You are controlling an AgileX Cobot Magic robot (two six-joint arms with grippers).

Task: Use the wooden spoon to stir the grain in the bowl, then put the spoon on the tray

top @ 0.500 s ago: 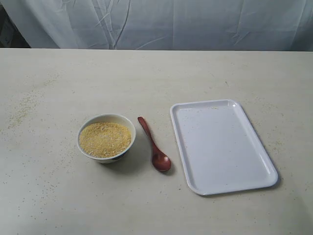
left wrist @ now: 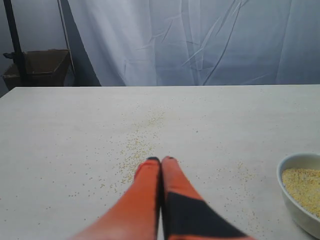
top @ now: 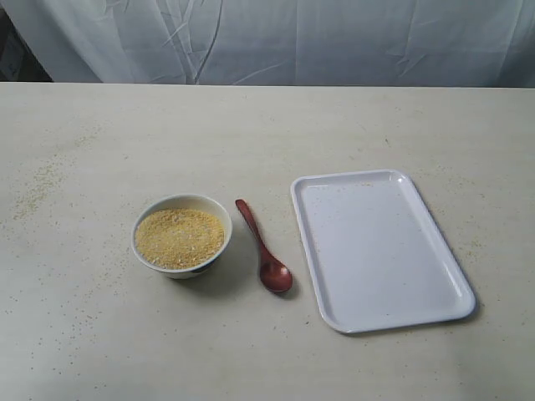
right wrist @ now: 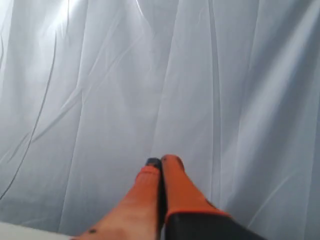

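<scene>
A small round white ceramic bowl [top: 184, 199] stands on the pale tabletop [top: 267, 125], left of the middle in the exterior view. It is filled almost to its rim with fine yellow-golden grain [top: 180, 238]. Just beside the bowl on its right, apart from it, lies the slim dark reddish-brown wooden spoon [top: 261, 248]. The spoon lies flat on the tabletop, its oval end towards the near edge and its tapered handle running away and slightly left. To the right of the spoon, close but not touching, lies the flat white rectangular plastic tray [top: 380, 251] with rounded corners and a low rim. A few tiny specks dot its surface. Loose grains [top: 38, 188] are scattered over the tabletop, thickest at far left. A creased white cloth backdrop [top: 292, 42] hangs behind.

The left end effector [left wrist: 161, 160] has its orange fingers [left wrist: 147, 175] pressed together, closed on nothing. It hovers over a trail of spilled grains, with the bowl and its grain at the edge of its wrist view, well apart from the fingertips. A brown cardboard box [left wrist: 40, 65] sits beyond the tabletop's far corner.

The right end effector [right wrist: 162, 160] is likewise closed and empty, its orange fingers [right wrist: 145, 185] together, facing the white cloth.
</scene>
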